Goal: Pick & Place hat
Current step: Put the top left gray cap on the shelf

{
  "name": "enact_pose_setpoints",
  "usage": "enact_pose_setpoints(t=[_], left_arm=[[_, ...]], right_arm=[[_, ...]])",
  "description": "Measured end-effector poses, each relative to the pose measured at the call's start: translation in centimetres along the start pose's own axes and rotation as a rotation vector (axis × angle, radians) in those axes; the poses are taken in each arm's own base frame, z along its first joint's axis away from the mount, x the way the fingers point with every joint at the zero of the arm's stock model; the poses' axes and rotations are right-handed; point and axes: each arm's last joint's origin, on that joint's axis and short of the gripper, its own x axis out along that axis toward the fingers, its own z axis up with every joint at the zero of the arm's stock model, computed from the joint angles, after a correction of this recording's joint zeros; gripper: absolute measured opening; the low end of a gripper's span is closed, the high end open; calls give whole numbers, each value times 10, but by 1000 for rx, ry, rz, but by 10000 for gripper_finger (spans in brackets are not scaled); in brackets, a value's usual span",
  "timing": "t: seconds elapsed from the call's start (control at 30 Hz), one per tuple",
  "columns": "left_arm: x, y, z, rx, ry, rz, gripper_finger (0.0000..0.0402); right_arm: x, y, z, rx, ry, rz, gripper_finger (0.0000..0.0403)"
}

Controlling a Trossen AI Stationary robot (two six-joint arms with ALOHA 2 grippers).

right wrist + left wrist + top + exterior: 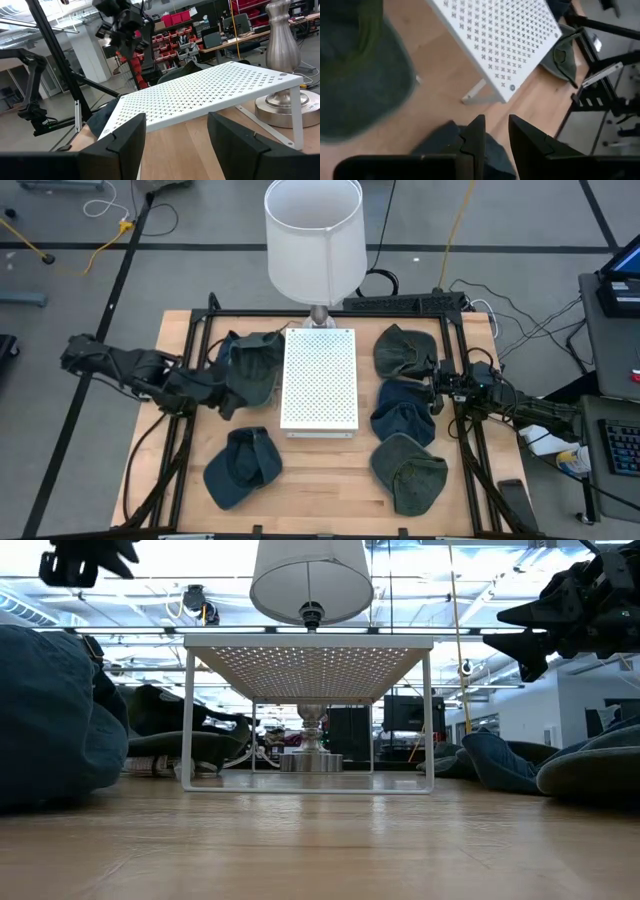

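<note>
The left gripper (228, 395) is being held slightly parted — nothing between its fingers — above the bench (330, 485), beside the dark hats (252, 365) left of the white perforated shelf (319, 378). The right gripper (432, 385) is being held half open, empty, near the hats on the right (402, 420). Another hat (243, 467) is lying front-left.

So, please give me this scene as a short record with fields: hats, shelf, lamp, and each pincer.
hats: six dark caps on the wooden table; three left of the shelf, three right
shelf: white perforated shelf, centre, nothing on top
lamp: white lamp behind the shelf
left pincer: open, empty, over the rear-left caps
right pincer: open, empty, beside the right-hand caps
</note>
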Motion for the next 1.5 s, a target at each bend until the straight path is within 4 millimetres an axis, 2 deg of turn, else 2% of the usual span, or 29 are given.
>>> enact_pose_setpoints(t=[0.27,0.5,0.83,1.03,1.33,1.5], left_arm=[[0,-35,17,-173,67,147,88],[0,-49,33,-251,106,358,88],[-4,-35,39,-288,124,529,88],[-5,-32,41,-228,160,545,88],[-7,-24,50,-264,163,571,89],[-8,-22,54,-281,156,568,126]], right_arm=[[0,0,0,0,0,0,208],[0,0,0,0,0,0,208],[0,0,0,0,0,0,208],[0,0,0,0,0,0,208],[0,0,0,0,0,0,208],[0,0,0,0,0,0,208]])
